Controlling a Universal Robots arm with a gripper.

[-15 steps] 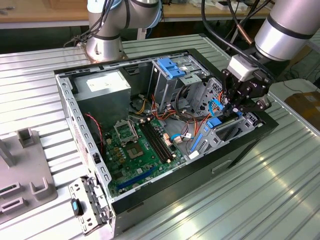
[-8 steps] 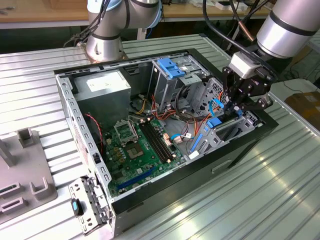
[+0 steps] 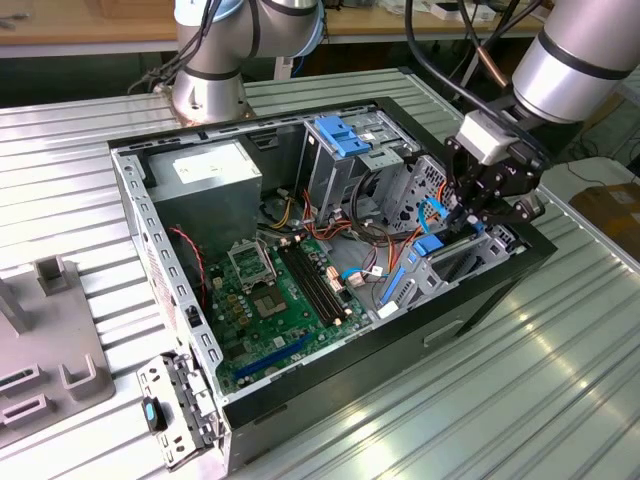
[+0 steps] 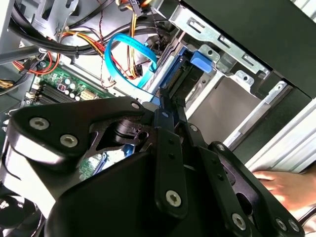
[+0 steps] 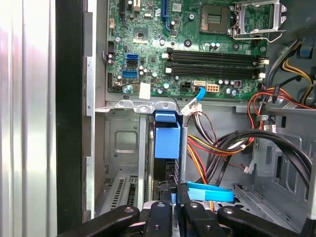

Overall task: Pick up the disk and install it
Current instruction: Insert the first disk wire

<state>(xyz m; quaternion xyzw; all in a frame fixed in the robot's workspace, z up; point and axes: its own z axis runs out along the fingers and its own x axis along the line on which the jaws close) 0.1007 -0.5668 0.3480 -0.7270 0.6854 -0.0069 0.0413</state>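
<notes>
Black gripper (image 5: 173,187), closed narrow upon the flat, blue-railed metal disk (image 5: 167,143) held edge-on partway inside the grey steel drive cage (image 5: 123,140); jamming is risked by tilt, snagging by the light-blue cable (image 5: 210,193) beside that cage.

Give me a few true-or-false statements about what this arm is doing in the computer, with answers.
1. The end effector grips the blue-railed disk inside the computer case. True.
2. The case is closed up. False: its side is open, with the motherboard showing.
3. A cooler covers the CPU socket. False: the socket is bare.
4. A person's hand is beside the case. True.
</notes>
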